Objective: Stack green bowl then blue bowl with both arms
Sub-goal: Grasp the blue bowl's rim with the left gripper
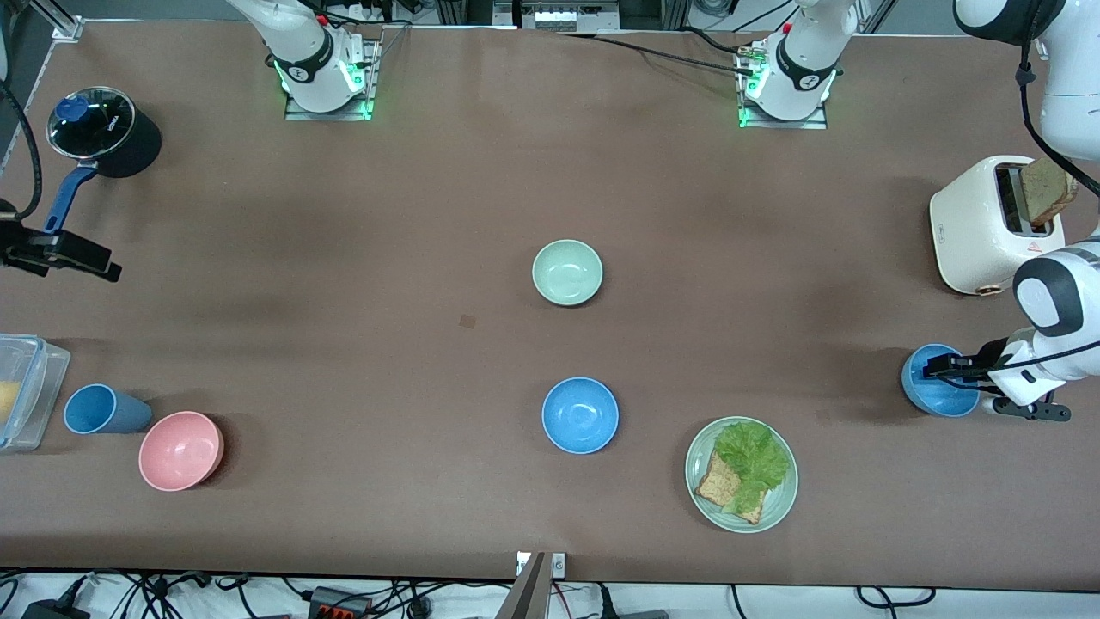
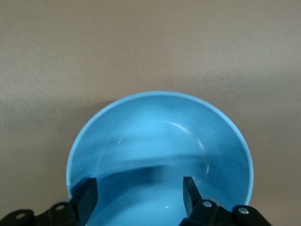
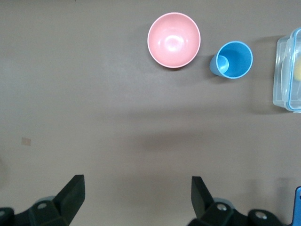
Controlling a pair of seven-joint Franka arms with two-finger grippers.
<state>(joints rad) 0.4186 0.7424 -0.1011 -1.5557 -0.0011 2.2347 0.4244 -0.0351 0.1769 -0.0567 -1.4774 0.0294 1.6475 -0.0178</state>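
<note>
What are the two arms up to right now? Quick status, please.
Left tool open over the inside of a blue bowl, by the toaster. Right tool open, over bare table. Green bowl untouched mid-table. Nothing in the way.

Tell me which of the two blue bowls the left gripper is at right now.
The blue bowl at the left arm's end of the table, beside the toaster; the left gripper is over its inside. The other blue bowl sits untouched mid-table, near the green bowl.

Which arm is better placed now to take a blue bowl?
Left. The left gripper is already over the inside of the blue bowl at its end of the table; the right gripper hangs open above bare table.
</note>
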